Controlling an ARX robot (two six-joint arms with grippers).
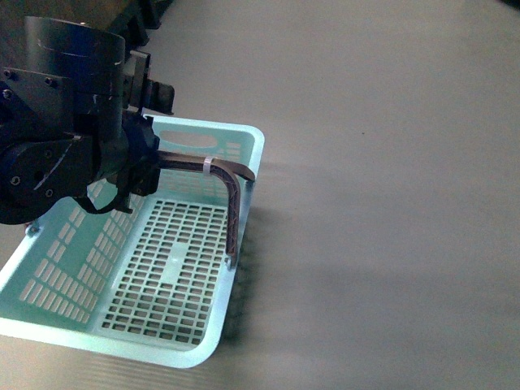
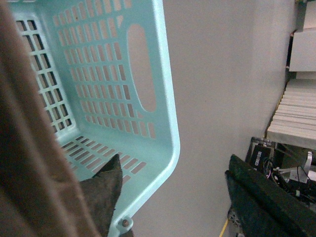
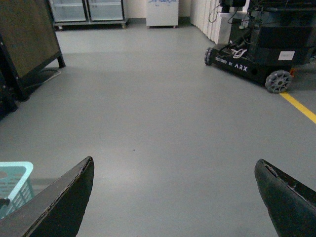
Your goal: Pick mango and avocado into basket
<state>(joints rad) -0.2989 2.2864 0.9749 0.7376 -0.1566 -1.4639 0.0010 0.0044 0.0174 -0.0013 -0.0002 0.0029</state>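
We record the basket (image 1: 244, 138) as pale turquoise, its walls and floor patterned with a regular slot grid. Its handle (image 1: 234, 213) is brown and ribbed, with a whitish zip tie (image 1: 209, 166). The floor (image 1: 390, 203) is plain grey; the left arm (image 1: 57, 122) is black.

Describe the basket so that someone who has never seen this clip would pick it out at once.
On the grey floor, partly under the robot's left arm, stands a rectangular basket. It is pale turquoise plastic with slotted walls and floor, and a brown arched handle bearing a white zip tie. It is the only brightly coloured thing in the front view.
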